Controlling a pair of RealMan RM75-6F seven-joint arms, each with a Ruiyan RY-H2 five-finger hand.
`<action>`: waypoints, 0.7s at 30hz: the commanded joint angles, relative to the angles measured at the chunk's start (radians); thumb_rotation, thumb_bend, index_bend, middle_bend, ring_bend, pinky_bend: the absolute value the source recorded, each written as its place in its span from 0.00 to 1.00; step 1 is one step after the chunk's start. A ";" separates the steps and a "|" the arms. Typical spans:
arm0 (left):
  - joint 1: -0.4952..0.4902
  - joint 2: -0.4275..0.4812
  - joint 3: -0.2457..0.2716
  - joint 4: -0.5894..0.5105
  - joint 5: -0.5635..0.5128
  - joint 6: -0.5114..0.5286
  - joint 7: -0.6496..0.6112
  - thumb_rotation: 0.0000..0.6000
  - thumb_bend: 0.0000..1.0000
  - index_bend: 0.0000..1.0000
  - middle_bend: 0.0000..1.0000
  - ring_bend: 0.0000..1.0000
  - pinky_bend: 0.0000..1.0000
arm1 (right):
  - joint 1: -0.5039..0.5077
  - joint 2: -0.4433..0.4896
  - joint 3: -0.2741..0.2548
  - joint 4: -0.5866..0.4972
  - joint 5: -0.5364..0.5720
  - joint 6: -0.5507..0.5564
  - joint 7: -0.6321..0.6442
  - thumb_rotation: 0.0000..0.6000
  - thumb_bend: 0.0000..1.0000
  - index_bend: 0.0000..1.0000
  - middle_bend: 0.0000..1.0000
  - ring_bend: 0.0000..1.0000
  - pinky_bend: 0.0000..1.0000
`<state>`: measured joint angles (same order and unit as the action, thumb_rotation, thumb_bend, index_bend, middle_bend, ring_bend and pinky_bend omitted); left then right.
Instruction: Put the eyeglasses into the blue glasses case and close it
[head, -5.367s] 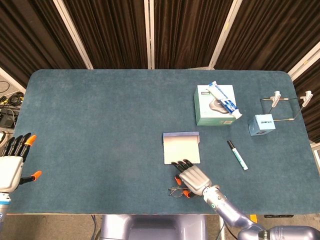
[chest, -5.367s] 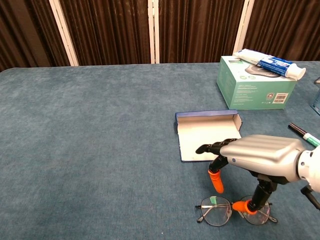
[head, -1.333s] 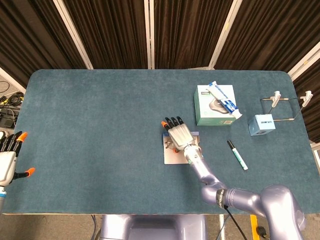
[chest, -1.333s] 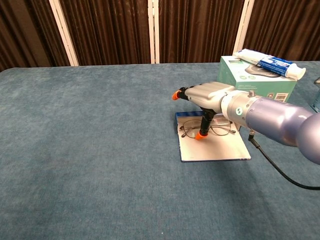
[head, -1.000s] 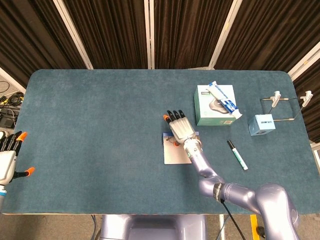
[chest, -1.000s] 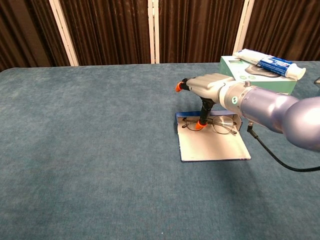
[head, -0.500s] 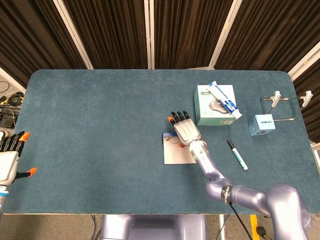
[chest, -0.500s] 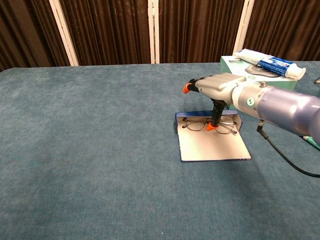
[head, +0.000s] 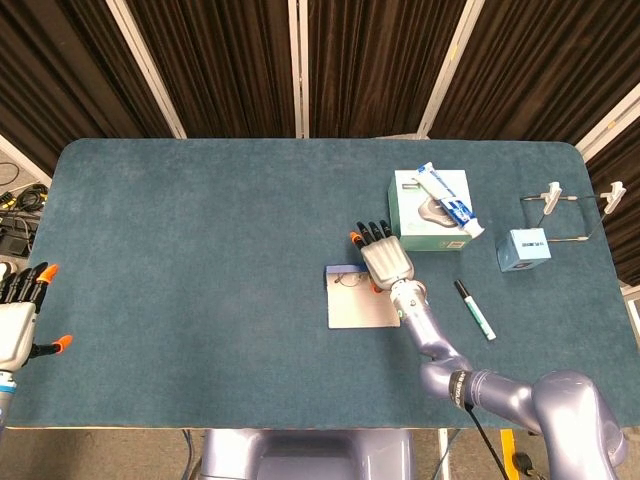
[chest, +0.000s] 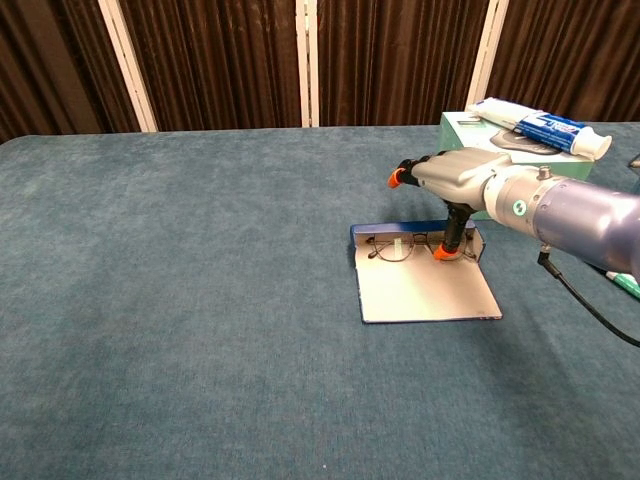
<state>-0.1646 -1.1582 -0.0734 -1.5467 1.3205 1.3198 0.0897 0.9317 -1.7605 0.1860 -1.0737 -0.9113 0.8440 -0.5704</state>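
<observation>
— Where are the eyeglasses (chest: 418, 246) right now?

— Inside the blue glasses case (chest: 425, 285), which lies open on the teal tabletop (chest: 180, 300). They sit along its far edge, against the low blue wall, lenses side by side.

— And the right robot hand (chest: 455, 180), has it got hold of them?

— It hangs over the far right end of the case, palm down, fingers stretched out flat away from us. The thumb points down (orange tip and all), and that tip sits right at the right lens. Whether it presses on the frame or only hovers beside it, I cannot tell. Nothing is closed around the glasses; the hand looks spread and holds nothing that I can see.

— The left robot hand (head: 22, 318)?

— Far off at the left edge of the tabletop, seen only from the head view, fingers apart, nothing in it.

— What else is about?

— A pale green box (chest: 508, 164) just behind the right hand with a toothpaste tube (chest: 540, 128) lying on top. In the head view, a marker pen (head: 475, 309) lies to the right of the case, and beyond it stands a small light blue cube (head: 523, 249).
</observation>
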 joint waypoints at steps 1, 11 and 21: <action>-0.001 -0.001 0.000 -0.001 -0.002 -0.002 0.003 1.00 0.00 0.00 0.00 0.00 0.00 | -0.003 0.006 0.004 -0.007 -0.011 -0.001 0.013 1.00 0.00 0.14 0.00 0.00 0.00; 0.000 0.003 0.003 -0.009 0.009 0.004 -0.001 1.00 0.00 0.00 0.00 0.00 0.00 | -0.050 0.116 -0.022 -0.219 -0.107 0.068 0.038 1.00 0.00 0.15 0.00 0.00 0.00; 0.009 0.014 0.016 -0.030 0.057 0.035 -0.018 1.00 0.00 0.00 0.00 0.00 0.00 | -0.150 0.258 -0.129 -0.469 -0.249 0.171 0.034 1.00 0.00 0.17 0.00 0.00 0.00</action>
<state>-0.1568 -1.1456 -0.0588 -1.5740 1.3739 1.3520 0.0730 0.8082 -1.5295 0.0851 -1.5076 -1.1279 0.9882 -0.5341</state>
